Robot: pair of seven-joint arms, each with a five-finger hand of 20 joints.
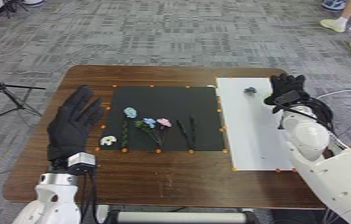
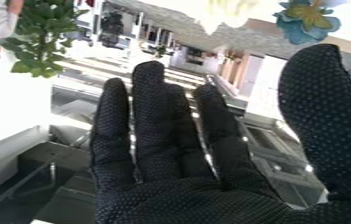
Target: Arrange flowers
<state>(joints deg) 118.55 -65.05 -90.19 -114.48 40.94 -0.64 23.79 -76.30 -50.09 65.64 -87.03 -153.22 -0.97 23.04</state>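
Note:
In the head view, my left hand [image 1: 72, 125] is open over the table's left side, beside the black mat [image 1: 176, 95]. My right hand [image 1: 287, 89] is at the white sheet's [image 1: 242, 125] upper right, right of a small blue flower [image 1: 250, 90]. On the mat lie a light-blue flower [image 1: 131, 112], another blue bloom [image 1: 149, 121], a pink flower [image 1: 163, 122], a white flower [image 1: 108, 140] and dark stems [image 1: 186, 132]. The right wrist view has my right hand [image 2: 216, 200] open with straight fingers, near a blue flower [image 2: 306, 22], pale-yellow petals [image 2: 225, 12] and green leaves [image 2: 43, 40].
The brown table [image 1: 154, 182] surrounds the mat and sheet, with small orange markers along their edges. A black tripod [image 1: 7, 90] stands on the floor to the left. Cables run beside the right arm.

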